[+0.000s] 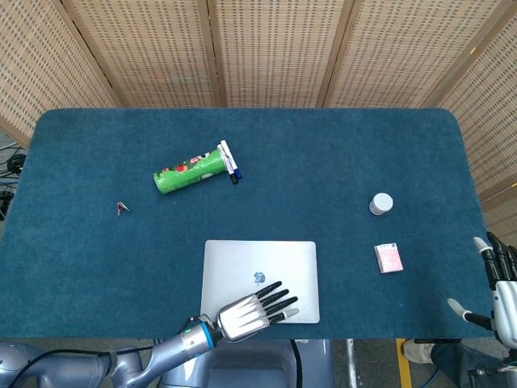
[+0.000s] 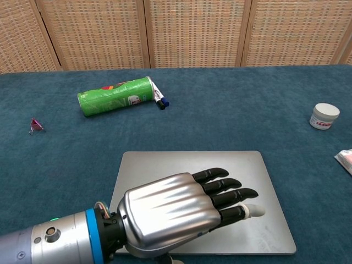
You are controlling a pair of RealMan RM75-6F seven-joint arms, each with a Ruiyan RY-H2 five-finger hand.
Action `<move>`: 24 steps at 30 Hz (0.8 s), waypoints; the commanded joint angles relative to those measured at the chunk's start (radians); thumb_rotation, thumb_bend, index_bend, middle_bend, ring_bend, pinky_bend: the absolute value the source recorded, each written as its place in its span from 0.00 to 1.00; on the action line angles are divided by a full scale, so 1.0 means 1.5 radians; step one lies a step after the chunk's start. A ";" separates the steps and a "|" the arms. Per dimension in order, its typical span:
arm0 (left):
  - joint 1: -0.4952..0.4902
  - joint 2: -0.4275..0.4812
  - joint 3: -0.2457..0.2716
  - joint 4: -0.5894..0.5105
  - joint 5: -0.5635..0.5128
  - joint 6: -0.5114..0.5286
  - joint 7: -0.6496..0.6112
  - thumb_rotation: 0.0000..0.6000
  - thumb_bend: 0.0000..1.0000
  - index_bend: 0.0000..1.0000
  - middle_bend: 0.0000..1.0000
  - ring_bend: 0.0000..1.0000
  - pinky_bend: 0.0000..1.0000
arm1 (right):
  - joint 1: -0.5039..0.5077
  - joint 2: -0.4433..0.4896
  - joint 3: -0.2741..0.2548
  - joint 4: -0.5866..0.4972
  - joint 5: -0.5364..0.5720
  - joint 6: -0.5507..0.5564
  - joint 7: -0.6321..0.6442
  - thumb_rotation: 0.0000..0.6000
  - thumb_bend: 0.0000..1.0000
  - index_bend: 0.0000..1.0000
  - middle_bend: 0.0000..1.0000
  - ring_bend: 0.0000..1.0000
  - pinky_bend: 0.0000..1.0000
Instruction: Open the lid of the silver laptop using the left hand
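The laptop (image 1: 260,269) lies closed and flat near the front edge of the table (image 1: 339,153), and the left hand (image 1: 250,311) hovers over its front part with fingers spread, holding nothing, so the lid is not yet lifted.

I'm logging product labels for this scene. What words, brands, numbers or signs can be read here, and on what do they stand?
No text can be read.
Silver laptop: its logo is covered by the left hand.
Green can: printed label, too blurred to read.
White jar: reddish label, too small to read.
Pink box: no print legible.
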 commanded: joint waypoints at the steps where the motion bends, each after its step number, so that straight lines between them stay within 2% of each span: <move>1: -0.005 -0.014 -0.004 0.015 -0.012 0.003 0.008 1.00 0.00 0.00 0.00 0.00 0.00 | 0.000 0.001 0.000 0.001 0.001 -0.001 0.002 1.00 0.00 0.00 0.00 0.00 0.00; 24: -0.032 -0.060 0.004 0.058 -0.058 0.017 0.035 1.00 0.00 0.00 0.00 0.00 0.00 | 0.001 0.002 0.000 0.002 0.002 -0.003 0.010 1.00 0.00 0.00 0.00 0.00 0.00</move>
